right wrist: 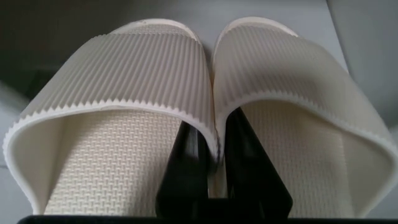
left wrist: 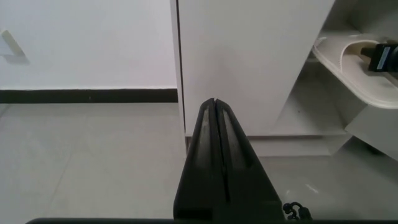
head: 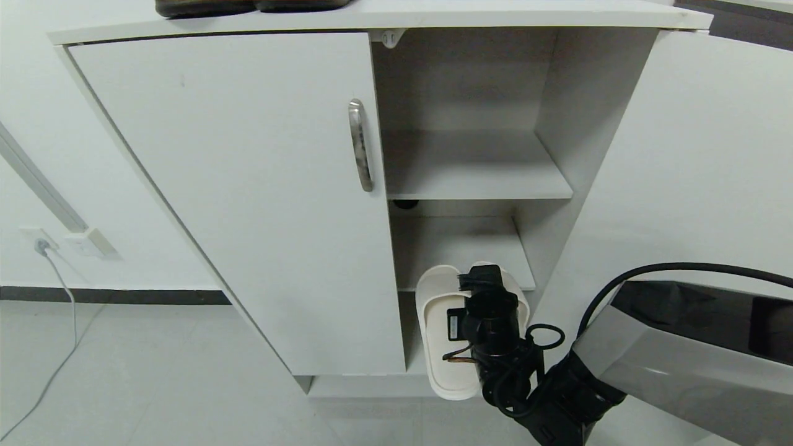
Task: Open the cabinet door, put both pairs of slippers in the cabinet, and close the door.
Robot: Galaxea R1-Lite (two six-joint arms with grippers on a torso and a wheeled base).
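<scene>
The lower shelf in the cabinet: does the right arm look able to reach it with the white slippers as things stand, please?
Probably yes. The right door stands swung open, and the right gripper, shut on the white slippers, hangs just before the lower shelf with nothing between them.

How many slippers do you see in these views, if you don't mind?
4. Two cream ribbed slippers are clamped together in the right gripper, low before the open white cabinet; two dark slippers lie on its top, mostly cut off.
</scene>
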